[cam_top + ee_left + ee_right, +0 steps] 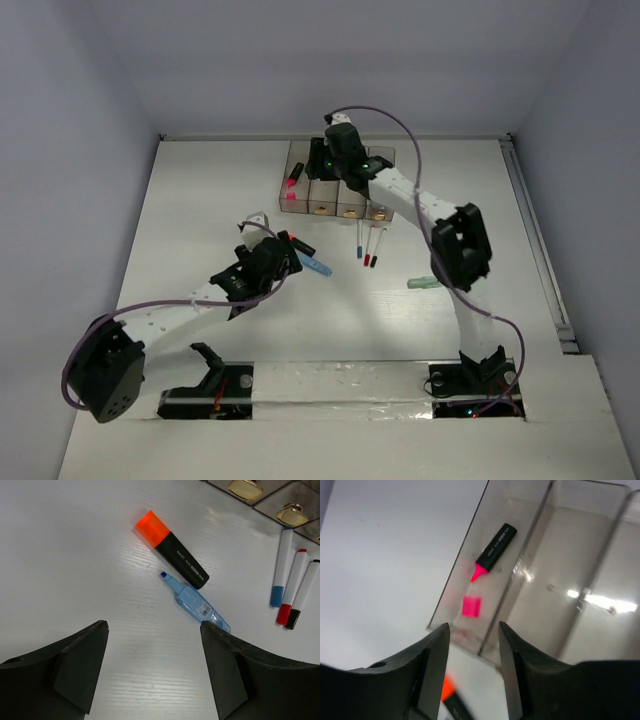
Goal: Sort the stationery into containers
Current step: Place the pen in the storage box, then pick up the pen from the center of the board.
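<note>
1. White table (200, 180) fills a booth with pale walls (300, 60); both arm bases sit at its near edge.
2. Bins (323, 198) stand in a row at the far middle.
3. Right arm (455, 250) reaches far forward. The right gripper (473, 626) hangs above the second bin from the left, jaws moderately parted, holding nothing.
4. Left arm (190, 305) angles towards mid-table. The left gripper (153, 626) hovers low, jaws wide apart and empty.
5. Only the top view shows the green marker (424, 284), alone right of centre.
6. The left wrist view shows three pens (292, 587) side by side before the bins. The orange highlighter (172, 550) lies just beside the blue marker (197, 602).
7. The right wrist view shows the pink highlighter (495, 547) uncapped in the leftmost bin, with a pink piece (471, 606) near its tip.
</note>
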